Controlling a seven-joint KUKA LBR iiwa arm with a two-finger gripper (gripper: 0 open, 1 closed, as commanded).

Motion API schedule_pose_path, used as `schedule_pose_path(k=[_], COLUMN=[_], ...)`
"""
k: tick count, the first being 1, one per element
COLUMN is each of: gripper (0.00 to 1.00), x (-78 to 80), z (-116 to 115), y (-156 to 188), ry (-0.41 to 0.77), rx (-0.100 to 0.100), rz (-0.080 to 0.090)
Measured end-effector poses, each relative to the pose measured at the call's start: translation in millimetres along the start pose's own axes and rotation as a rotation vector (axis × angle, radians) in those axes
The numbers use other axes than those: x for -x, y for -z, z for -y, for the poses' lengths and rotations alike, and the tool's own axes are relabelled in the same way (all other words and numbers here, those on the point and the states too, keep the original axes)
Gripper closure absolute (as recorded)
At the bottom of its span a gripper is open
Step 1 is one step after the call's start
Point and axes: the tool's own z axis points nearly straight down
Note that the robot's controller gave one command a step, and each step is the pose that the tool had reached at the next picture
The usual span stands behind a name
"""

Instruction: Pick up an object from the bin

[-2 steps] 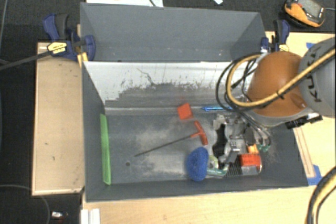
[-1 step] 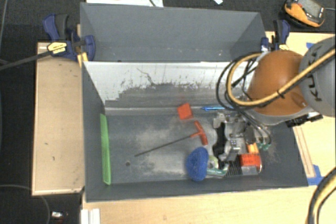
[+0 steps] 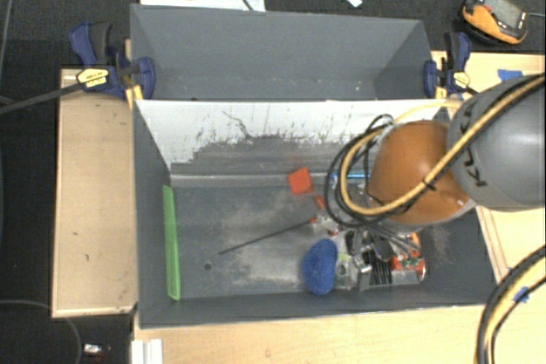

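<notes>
My gripper (image 3: 360, 258) is low at the bin's front right, under the arm's orange cover, and most of it is hidden. A blue fuzzy ball (image 3: 320, 267) lies right against its left side, near the front wall. A small orange-red block (image 3: 299, 181) sits further back, in the middle of the floor. A thin dark rod (image 3: 264, 237) lies slantwise on the floor, its right end pointing at the gripper. Red and white bits (image 3: 404, 266) show just right of the gripper; I cannot tell whether they are a loose thing.
A long green strip (image 3: 171, 241) lies along the bin's left wall. The arm with its orange cover and looped cables overhangs the bin's right side. The floor's left half holds the strip, most of the rod and, near the middle, the orange-red block.
</notes>
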Motion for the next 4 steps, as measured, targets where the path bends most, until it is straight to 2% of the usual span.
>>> schedule_pose_path(k=[1, 2, 3, 4], gripper=[0.0, 0.0, 0.0, 1.0], x=[2.8, 8.8, 13.1, 21.2], z=[-6.8, -31.5, -21.1, -43.7], y=[25.8, 21.1, -17.2, -14.1], ry=[-0.006, 0.27, 0.523, 0.851], rx=[0.001, 0.005, 0.001, -0.001], rz=[-0.002, -0.007, -0.001, 0.005])
